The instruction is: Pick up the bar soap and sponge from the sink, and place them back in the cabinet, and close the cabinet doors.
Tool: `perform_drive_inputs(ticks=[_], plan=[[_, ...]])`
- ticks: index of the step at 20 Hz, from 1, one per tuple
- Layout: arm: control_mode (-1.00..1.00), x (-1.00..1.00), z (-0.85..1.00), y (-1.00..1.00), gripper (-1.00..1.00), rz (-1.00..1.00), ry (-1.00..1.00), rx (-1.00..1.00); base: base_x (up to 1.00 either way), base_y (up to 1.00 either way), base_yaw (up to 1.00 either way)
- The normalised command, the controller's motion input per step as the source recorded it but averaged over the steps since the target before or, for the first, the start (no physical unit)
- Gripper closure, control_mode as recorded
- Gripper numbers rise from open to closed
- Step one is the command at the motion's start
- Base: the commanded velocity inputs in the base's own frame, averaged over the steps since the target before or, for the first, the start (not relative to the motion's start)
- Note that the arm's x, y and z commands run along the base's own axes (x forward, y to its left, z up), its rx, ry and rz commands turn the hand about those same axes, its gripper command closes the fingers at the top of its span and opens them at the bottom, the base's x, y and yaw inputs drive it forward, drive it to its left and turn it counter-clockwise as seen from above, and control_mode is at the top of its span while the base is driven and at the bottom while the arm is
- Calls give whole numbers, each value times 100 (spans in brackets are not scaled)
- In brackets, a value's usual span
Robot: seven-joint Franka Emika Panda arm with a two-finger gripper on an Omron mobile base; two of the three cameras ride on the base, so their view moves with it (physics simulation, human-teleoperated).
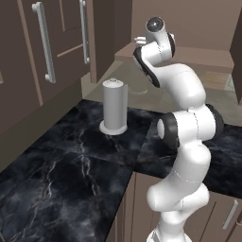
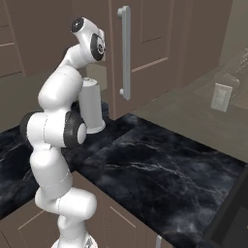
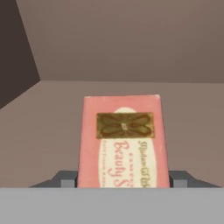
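i hold the bar soap (image 3: 124, 142) clamped in the gripper (image 3: 124, 180), just above the cabinet (image 3: 131, 43) shelf. placing step: next i judge it needs lowering, then releasing.

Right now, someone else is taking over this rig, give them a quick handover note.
Gripper: shut on the bar soap, one finger each side, held inside the brown cabinet above its shelf floor; whether it touches the shelf, cannot tell.
Arm reaches up into the cabinet; its door stands open.
Paper towel roll stands on the black counter below.
Done: soap lifted and carried to the cabinet.
Left: release the soap, fetch the sponge from the sink, shelve it, close both doors.
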Motion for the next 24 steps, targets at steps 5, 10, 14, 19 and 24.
perform_drive_inputs(ticks=[5, 10, 14, 19, 24], plan=[[-100, 5, 0, 0, -100, 0, 3, 0, 0, 0, 0], [-100, 0, 0, 0, -100, 0, 0, 0, 0, 0, 0], [-100, 0, 0, 0, -100, 0, 0, 0, 0, 0, 0], [-100, 0, 0, 0, -100, 0, 0, 0, 0, 0, 0], [-100, -20, 0, 0, -100, 0, -1, 0, 0, 0, 0]])
